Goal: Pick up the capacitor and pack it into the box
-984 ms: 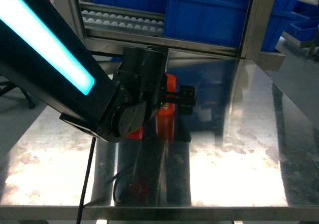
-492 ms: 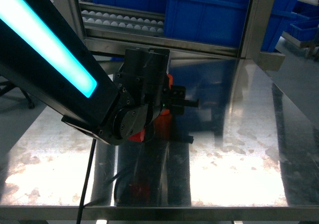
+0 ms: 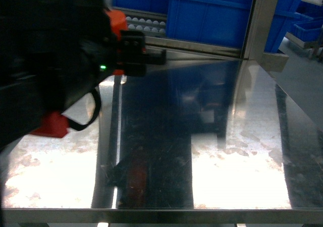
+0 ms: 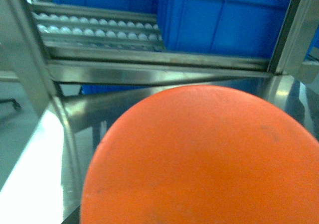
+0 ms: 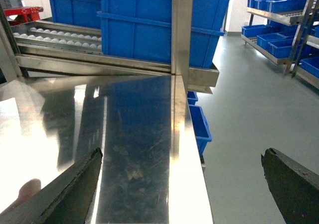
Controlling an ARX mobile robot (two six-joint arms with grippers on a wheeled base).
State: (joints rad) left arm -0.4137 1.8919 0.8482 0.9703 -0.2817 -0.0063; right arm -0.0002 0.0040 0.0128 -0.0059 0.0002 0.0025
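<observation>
You are on the carry. The left gripper (image 3: pixel 144 55) hangs high over the table's (image 3: pixel 242 176) left part, pointing to the back. The capacitor (image 4: pixel 204 159) rides with it: an orange dome fills the lower half of the left wrist view, and nothing orange stands on the table. The jaws are hidden in that view, but in the head view, though blurred, they grip the capacitor. The right gripper (image 5: pixel 184 184) is spread wide and empty over the table's right edge.

The box shows in no view. Find it before you swing further. Keep the wrist level and move slowly. Stay clear of the rack post (image 3: pixel 252 22) and the blue crates (image 3: pixel 212 10) along the back edge.

A second ago the left arm was low over the table's middle, with the capacitor standing upright at its jaws. Now that spot is bare and the arm has lifted up and to the front-left.
</observation>
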